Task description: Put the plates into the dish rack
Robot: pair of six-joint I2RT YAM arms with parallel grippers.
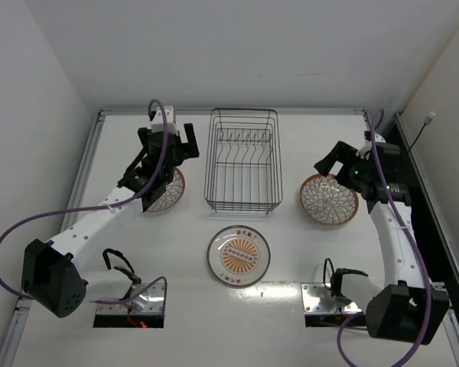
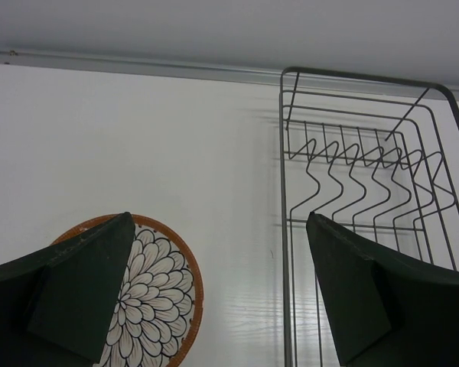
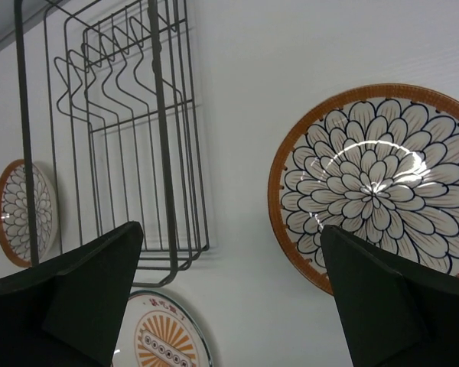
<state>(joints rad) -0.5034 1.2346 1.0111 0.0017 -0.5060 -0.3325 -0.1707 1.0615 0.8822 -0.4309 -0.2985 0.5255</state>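
Top view: the dish rack [image 1: 242, 159] stands at mid-table toward the far side, its long axis running away from me. The row of divider prongs [image 2: 359, 164] is in its far half.

All 3 plates lie flat on the white table [image 1: 306, 245], outside the rack:
- The left orange-rimmed plate [image 1: 171, 196] is just beside the rack's left wall and is partly covered by the left arm.
- The right orange-rimmed plate [image 1: 329, 200] is near the rack's right near corner, apart from it.
- The white plate [image 1: 239, 255] with the orange sunburst centre lies in front of the rack's near end, also apart from it.

The left gripper [image 2: 222, 298] is spread wide with nothing between the fingers. It hangs over the far part of the left plate. In my wrist view 1 finger overlaps that plate and the other overlaps the rack's left side. It touches nothing.

The right gripper [image 3: 229, 298] is also spread wide and holds nothing. It hovers by the far-left edge of the right plate, between that plate and the rack.
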